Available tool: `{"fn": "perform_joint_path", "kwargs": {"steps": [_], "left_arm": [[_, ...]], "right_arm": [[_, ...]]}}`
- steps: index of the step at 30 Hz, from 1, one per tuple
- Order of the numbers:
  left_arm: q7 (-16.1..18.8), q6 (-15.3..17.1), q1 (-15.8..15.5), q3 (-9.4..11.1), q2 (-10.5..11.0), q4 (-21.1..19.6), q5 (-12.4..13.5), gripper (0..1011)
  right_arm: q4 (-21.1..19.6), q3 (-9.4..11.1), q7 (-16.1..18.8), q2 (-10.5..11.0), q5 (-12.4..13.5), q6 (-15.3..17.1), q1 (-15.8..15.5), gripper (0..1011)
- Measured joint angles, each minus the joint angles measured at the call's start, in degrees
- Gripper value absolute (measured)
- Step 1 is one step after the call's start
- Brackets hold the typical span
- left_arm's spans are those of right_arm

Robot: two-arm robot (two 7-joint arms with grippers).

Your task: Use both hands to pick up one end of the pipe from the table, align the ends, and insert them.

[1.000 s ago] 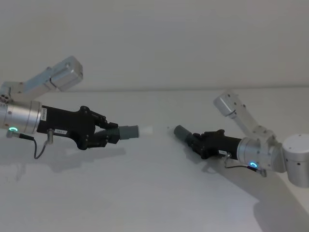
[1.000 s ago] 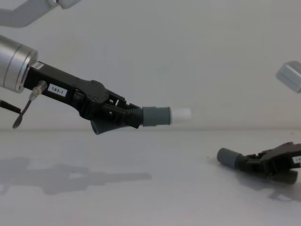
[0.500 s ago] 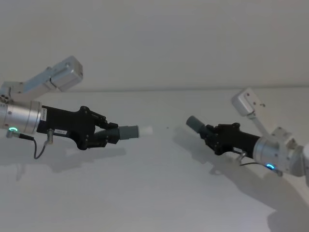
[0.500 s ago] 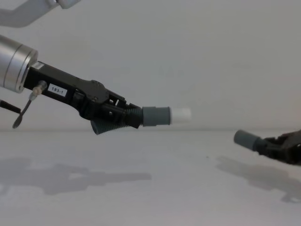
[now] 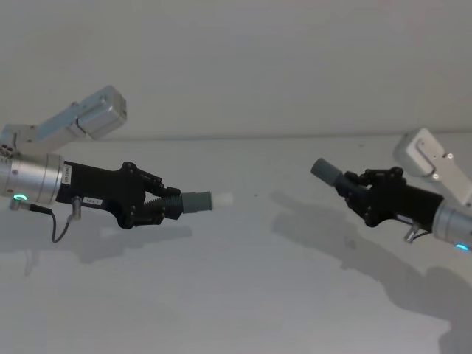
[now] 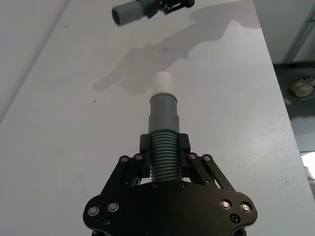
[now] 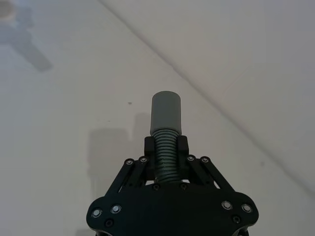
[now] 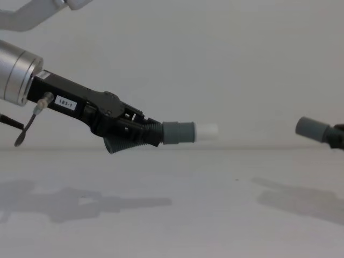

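Left hand (image 5: 158,206) mid-left of frame, pinching white-tipped hose (image 5: 198,201) above surface (image 5: 236,295). Right hand (image 5: 352,190) mid-right, pinching socket hose (image 5: 325,172), cuffs facing, well apart.

2 hose pieces (image 5: 188,202) (image 5: 330,175), 2 pincers (image 5: 168,203) (image 5: 352,189), 1 table (image 5: 236,295)

Right gripper (image 8: 339,136): running off the chest view's right edge, its fingers just in view there. Both hose pieces' ribbed tails: showing between the clamping jaws in wrist views.
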Motion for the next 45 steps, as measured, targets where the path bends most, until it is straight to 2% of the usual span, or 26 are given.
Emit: {"fn": "perform_joint_path", "kwargs": {"steps": [6, 7, 13, 20, 30, 39, 45], "left_arm": [[0.0, 0.0, 0.0, 0.0, 0.0, 0.0, 0.0, 292], [0.0, 0.0, 0.0, 0.0, 0.0, 0.0, 0.0, 292], [0.0, 0.0, 0.0, 0.0, 0.0, 0.0, 0.0, 292], [0.0, 0.0, 0.0, 0.0, 0.0, 0.0, 0.0, 292], [0.0, 0.0, 0.0, 0.0, 0.0, 0.0, 0.0, 292], [0.0, 0.0, 0.0, 0.0, 0.0, 0.0, 0.0, 292], [0.0, 0.0, 0.0, 0.0, 0.0, 0.0, 0.0, 292]], "right_arm": [[-0.64, 0.55, 3.9, 2.96, -0.89, -5.5, 0.43, 232], [-0.64, 0.55, 3.9, 2.96, -0.89, -5.5, 0.43, 232], [-0.66, 0.61, 7.59, 5.15, -1.21, -10.3, 1.42, 232], [-0.66, -0.45, 11.69, 7.03, -2.29, -14.75, 2.93, 232], [-0.07, -3.18, 15.5, 7.07, -4.3, -17.5, 5.32, 232], [1.37, -6.65, 18.75, 5.25, -6.08, -18.64, 8.25, 232], [1.87, -8.19, 20.38, 4.36, -6.78, -19.13, 9.7, 232]]}}
